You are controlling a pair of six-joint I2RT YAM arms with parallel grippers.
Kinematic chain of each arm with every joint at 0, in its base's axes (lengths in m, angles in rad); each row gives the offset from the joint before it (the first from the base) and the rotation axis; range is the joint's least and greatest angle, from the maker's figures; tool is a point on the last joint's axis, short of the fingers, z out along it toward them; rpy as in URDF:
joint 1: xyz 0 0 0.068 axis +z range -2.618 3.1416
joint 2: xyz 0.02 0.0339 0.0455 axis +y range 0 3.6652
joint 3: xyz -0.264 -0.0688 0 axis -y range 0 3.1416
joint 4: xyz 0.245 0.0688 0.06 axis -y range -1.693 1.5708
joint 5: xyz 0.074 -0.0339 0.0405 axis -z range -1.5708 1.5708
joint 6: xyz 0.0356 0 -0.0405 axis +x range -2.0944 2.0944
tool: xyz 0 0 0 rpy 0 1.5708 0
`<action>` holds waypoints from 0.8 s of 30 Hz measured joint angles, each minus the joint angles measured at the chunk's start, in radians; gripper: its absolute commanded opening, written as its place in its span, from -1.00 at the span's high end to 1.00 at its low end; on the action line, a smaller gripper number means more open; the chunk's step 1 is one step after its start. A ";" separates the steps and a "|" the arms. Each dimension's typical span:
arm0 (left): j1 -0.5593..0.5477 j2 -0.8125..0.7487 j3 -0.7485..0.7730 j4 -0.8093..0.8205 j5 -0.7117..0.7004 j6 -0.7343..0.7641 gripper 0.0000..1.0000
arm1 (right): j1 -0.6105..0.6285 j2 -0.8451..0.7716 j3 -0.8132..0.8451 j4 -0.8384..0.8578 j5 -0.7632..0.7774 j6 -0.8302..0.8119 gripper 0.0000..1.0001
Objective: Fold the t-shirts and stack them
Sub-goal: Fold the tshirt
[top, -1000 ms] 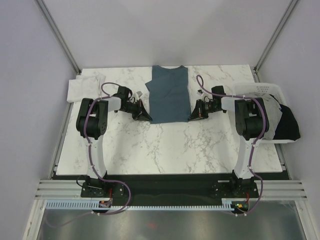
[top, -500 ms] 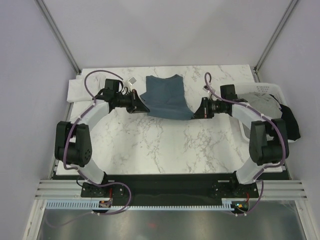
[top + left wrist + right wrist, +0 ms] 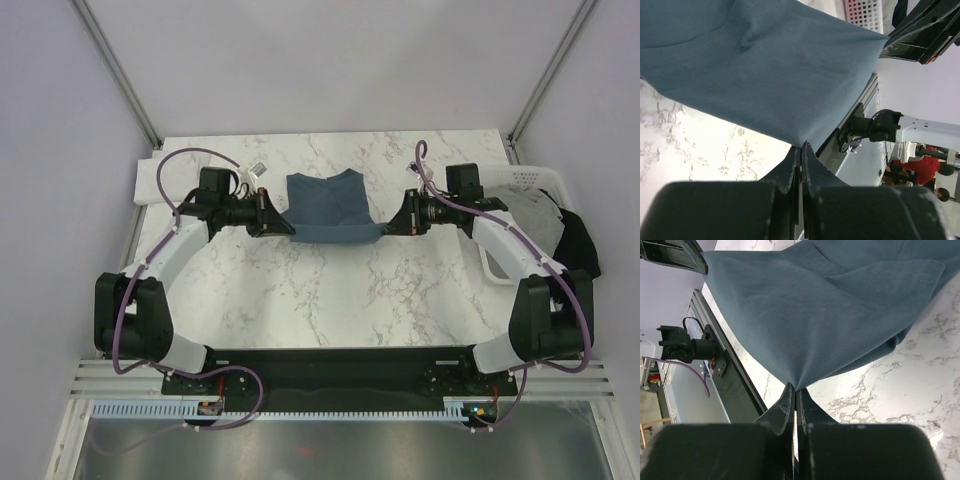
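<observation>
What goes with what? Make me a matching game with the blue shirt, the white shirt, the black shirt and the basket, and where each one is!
Things:
1. blue shirt
2. white shirt
3. black shirt
4. basket

Places:
A. at the table's right edge
B. pinched between the left gripper and the right gripper
C. at the basket's right side
D. at the table's left edge

Pairs: 1-B, 2-D, 3-C, 4-A
</observation>
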 measured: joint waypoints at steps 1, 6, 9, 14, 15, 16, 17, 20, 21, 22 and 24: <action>0.000 0.000 -0.011 -0.002 -0.001 0.000 0.96 | 0.008 0.007 0.000 -0.002 0.002 -0.002 1.00; 0.001 0.021 -0.017 -0.028 -0.015 0.003 0.96 | 0.041 0.098 0.045 -0.014 0.021 -0.016 1.00; 0.003 0.092 0.056 -0.059 -0.026 0.016 0.96 | 0.058 0.172 0.124 -0.016 0.043 -0.021 1.00; 0.021 0.268 0.253 -0.077 -0.039 0.022 0.96 | 0.060 0.335 0.378 -0.008 0.070 -0.023 1.00; 0.027 0.309 0.297 -0.077 -0.048 0.026 0.96 | 0.060 0.375 0.441 -0.006 0.078 -0.022 1.00; 0.032 0.342 0.332 -0.079 -0.056 0.030 0.96 | 0.060 0.410 0.491 -0.002 0.086 -0.022 1.00; 0.038 0.387 0.385 -0.087 -0.066 0.033 0.96 | 0.060 0.454 0.555 0.006 0.093 -0.021 1.00; 0.055 0.554 0.594 -0.112 -0.094 0.038 0.96 | 0.060 0.592 0.727 0.033 0.113 -0.003 1.00; 0.061 0.617 0.674 -0.107 -0.101 0.038 0.96 | 0.060 0.639 0.778 0.045 0.117 0.006 1.00; 0.066 0.662 0.728 -0.101 -0.109 0.038 0.96 | 0.060 0.695 0.834 0.053 0.119 0.020 1.00; 0.075 0.752 0.823 -0.094 -0.138 0.040 0.96 | 0.060 0.804 0.940 0.087 0.128 0.053 1.00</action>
